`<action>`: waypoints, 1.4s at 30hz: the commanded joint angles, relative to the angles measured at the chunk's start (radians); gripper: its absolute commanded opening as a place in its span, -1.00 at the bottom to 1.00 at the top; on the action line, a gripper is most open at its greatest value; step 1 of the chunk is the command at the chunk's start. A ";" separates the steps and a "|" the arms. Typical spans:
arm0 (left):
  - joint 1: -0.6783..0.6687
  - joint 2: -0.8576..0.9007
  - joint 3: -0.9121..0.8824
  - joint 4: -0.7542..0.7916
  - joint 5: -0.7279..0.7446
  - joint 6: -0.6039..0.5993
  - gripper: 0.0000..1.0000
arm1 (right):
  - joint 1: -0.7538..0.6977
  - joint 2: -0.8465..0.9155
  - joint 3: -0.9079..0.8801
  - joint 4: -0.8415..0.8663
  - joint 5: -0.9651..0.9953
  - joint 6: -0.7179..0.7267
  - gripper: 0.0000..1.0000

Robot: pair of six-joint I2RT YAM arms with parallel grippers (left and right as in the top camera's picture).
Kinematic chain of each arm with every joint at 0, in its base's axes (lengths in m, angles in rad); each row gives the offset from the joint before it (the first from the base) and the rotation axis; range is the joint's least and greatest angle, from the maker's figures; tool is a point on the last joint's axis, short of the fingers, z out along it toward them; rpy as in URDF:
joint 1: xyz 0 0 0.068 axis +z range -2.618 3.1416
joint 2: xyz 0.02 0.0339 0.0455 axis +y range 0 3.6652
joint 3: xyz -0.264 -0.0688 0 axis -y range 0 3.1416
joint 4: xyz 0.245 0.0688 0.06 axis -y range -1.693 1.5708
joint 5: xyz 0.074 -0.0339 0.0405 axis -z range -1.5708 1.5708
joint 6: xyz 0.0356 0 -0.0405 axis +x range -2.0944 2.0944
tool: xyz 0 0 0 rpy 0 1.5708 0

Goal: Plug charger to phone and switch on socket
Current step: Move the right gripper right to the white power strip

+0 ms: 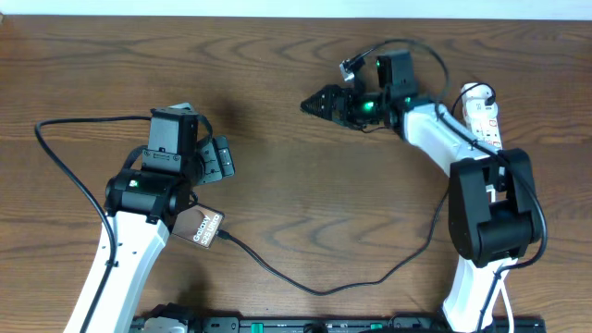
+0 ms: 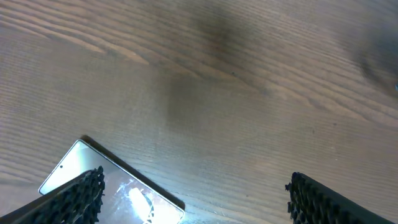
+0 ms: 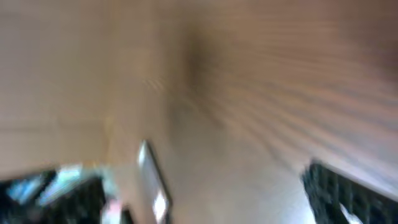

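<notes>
Hanging spread and empty near the phone, the left claw could snag the cable and drag it; the right claw, farther off, was spread too.

Overhead: I look straight down from high above the table, with both arms in frame. Left wrist: I look from close range past the left gripper at the table ahead. The phone by one finger also shows in the overhead view. Right wrist: close and blurred, with the table ahead of the right gripper.
</notes>
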 commanded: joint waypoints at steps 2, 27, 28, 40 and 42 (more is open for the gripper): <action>-0.002 0.004 0.019 0.000 -0.023 0.020 0.86 | 0.004 -0.027 0.147 -0.218 0.227 -0.201 0.99; -0.002 0.004 0.019 0.000 -0.023 0.020 0.86 | -0.172 -0.276 0.434 -0.740 1.023 -0.231 0.98; -0.002 0.004 0.019 0.000 -0.023 0.020 0.86 | -0.204 -0.280 0.434 -0.756 1.020 -0.231 0.99; -0.002 0.004 0.019 0.000 -0.023 0.020 0.86 | -0.594 -0.271 0.431 -0.829 0.437 -0.698 0.99; -0.002 0.004 0.019 0.000 -0.023 0.020 0.86 | -0.647 -0.269 0.429 -0.874 0.336 -0.842 0.99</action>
